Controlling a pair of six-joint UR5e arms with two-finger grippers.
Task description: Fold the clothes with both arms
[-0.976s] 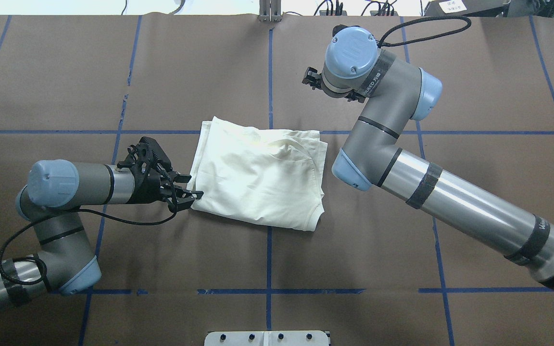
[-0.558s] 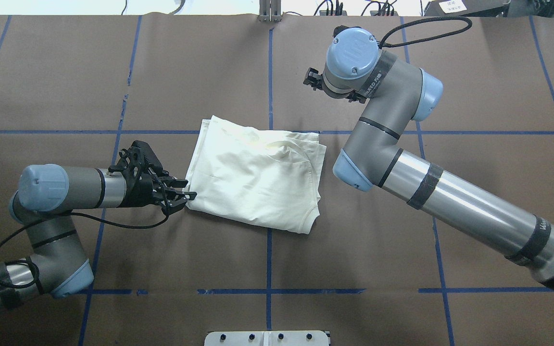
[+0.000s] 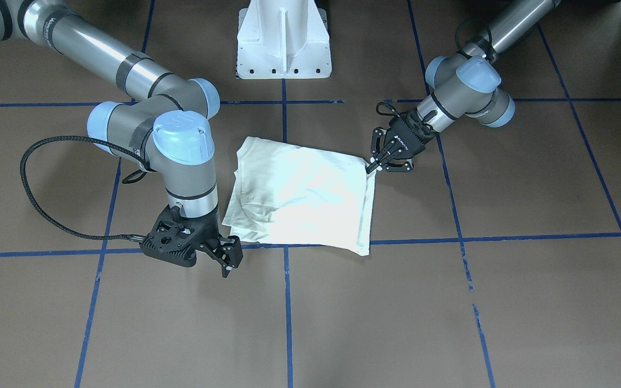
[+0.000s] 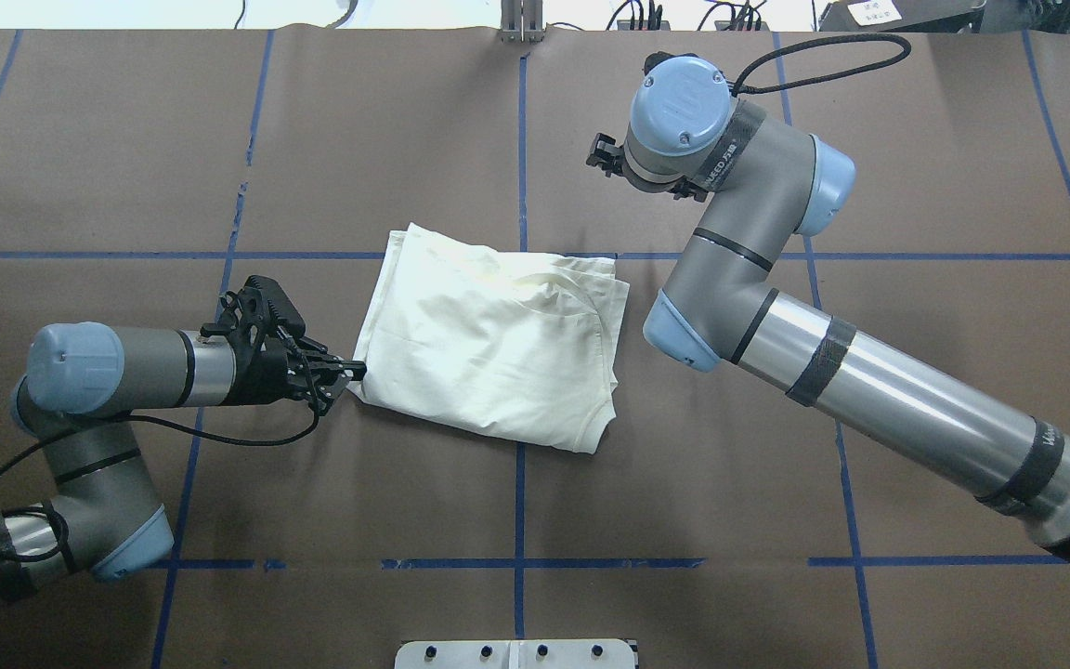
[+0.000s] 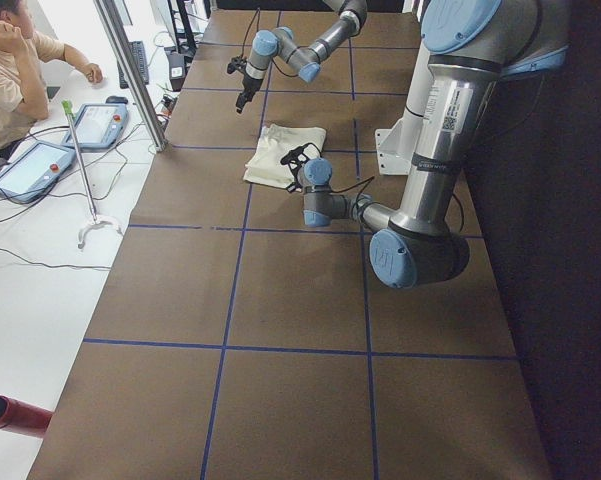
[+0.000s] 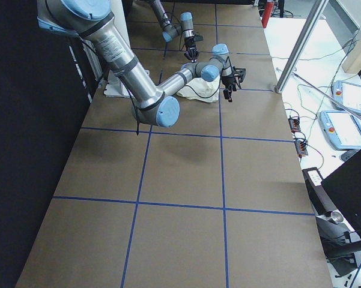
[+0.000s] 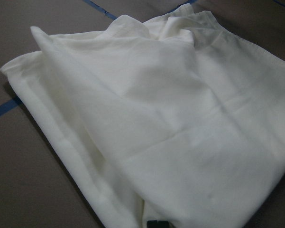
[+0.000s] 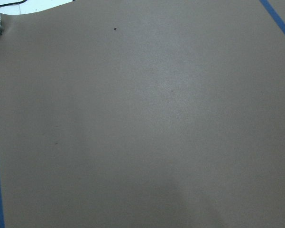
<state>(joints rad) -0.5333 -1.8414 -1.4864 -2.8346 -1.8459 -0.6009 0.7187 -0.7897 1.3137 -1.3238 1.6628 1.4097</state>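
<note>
So the shirt (image 4: 489, 348) is sitting folded into a rough rectangle pretty much dead centre of the overhead view, lying flat on the brown table (image 4: 684, 520), plain cream side up. It's a bit skewed, with the lower edge slanting down toward the right, and the neck ends up at the lower right corner of the bundle. One of the blue tape lines (image 4: 519, 520) runs under it.

The left gripper (image 4: 356, 370) comes in from the left of the overhead view, low and pointing steeply down, right at the shirt's lower left corner. Its fingers are drawn in narrow and look to be pinching that corner. In the front view it's the same story, at the cloth's upper right corner. The left wrist view is basically all cream fabric, creased, with a strip of table along the left.

The right gripper (image 3: 227, 261) is at the lower left of the shirt in the front view, pointing down at the table, just beside the cloth's edge and not touching it. Its fingers are wide apart. The right wrist view shows just bare table and a bit of tape.

The white pedestal (image 3: 283, 37) is top centre in the front view.
</note>
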